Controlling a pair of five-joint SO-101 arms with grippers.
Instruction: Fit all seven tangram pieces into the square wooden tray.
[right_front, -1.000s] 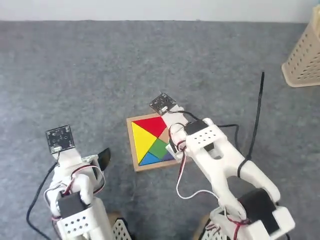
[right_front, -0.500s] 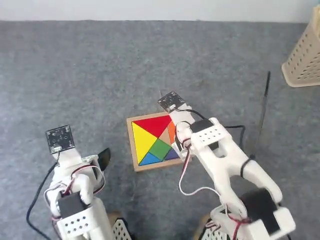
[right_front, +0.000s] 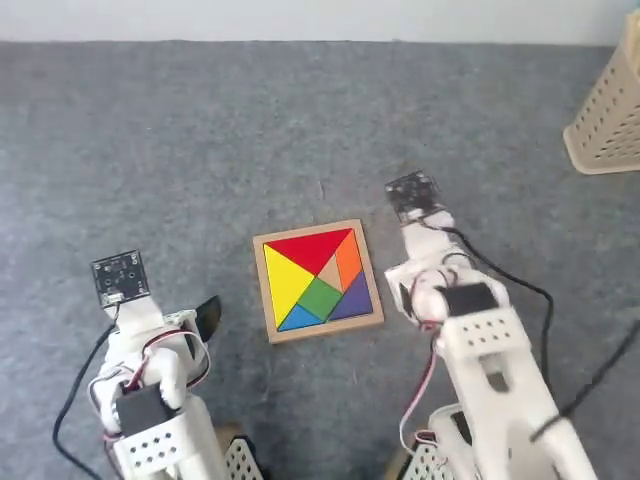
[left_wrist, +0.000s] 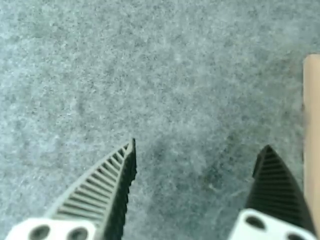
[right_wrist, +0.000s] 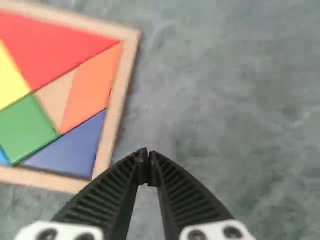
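The square wooden tray is laid on the grey carpet at the middle of the high view. All seven tangram pieces are seen fitted flat inside it, with the red triangle at 12 o'clock, the yellow triangle at 9 and the orange piece at 2. The right gripper is held pressed together and empty over carpet just beside the tray's 3 o'clock edge. The left gripper is held spread apart and empty, at 8 o'clock, clear of the tray.
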